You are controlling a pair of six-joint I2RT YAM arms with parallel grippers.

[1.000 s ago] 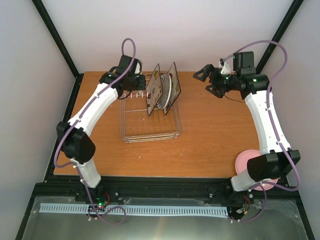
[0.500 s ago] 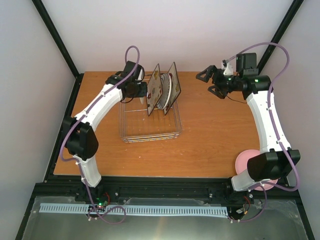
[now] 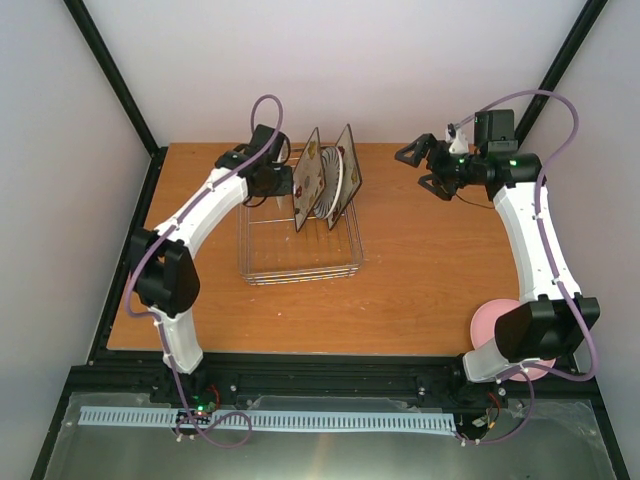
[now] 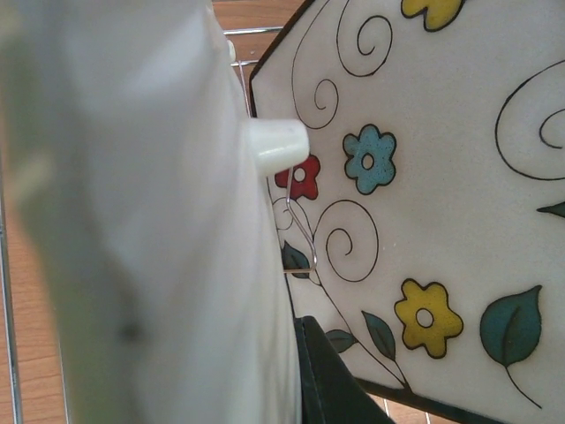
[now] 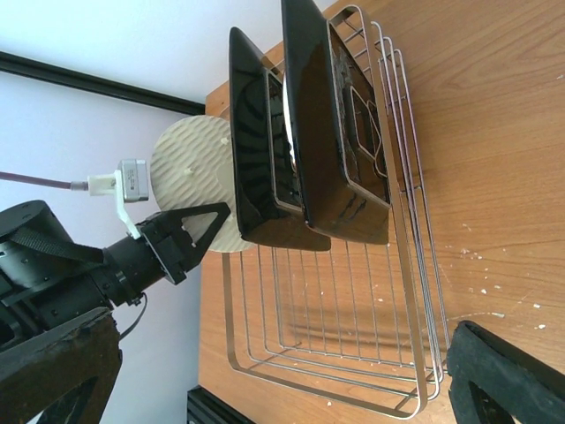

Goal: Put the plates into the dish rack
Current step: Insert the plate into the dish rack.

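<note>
Where the left arm reaches into the dish rack, the left tool is shut tight by the upright tan plate; I cannot tell if it pinches it. Next come the flower plate and the stripy plate, standing on edge in the rack. Further right, the right tool hangs wide open and empty, and the pink plate lies at the near right edge of the desk.

The left arm reaches forward, its wrist bent to the right, jaws closed. The right arm stretches forward, wrist turned left, jaws spread wide.
</note>
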